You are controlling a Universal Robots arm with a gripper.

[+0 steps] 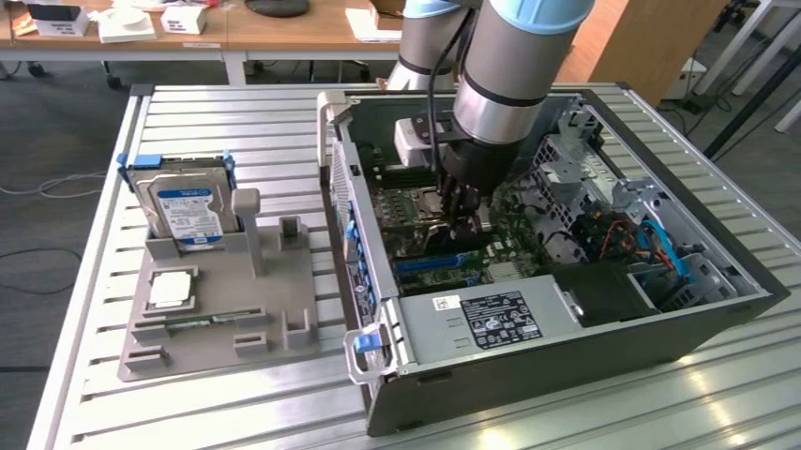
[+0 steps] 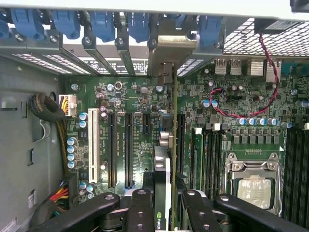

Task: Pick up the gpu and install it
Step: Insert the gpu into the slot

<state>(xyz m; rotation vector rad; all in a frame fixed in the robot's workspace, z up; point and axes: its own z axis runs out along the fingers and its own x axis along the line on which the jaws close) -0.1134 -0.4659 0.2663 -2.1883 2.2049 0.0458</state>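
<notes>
The gpu (image 2: 163, 180) stands on edge inside the open computer case (image 1: 526, 375), clamped between the two black fingers (image 2: 140, 205) of the gripper (image 2: 166, 205), which is closed on it from both sides. In the wrist view its long axis runs parallel to the motherboard's expansion slots, and its metal bracket end (image 2: 167, 50) points at the case's rear wall, where the blue clips (image 2: 65, 21) sit. Its lower edge faces the motherboard (image 2: 135, 96), next to the black slots; whether it is seated I cannot tell. There is one arm (image 1: 507, 66), one case, one white slot (image 2: 91, 145) and several black ones. On the exterior view's left, one grey holder tray (image 1: 219, 309) carries one hard drive (image 1: 188, 206) with a blue label, one square chip (image 1: 169, 289) and one memory stick (image 1: 201, 321). Everything rests on a slatted metal table (image 1: 188, 122). Behind it are wooden desks (image 1: 288, 28) bearing white boxes (image 1: 182, 19), and the floor is grey.
</notes>
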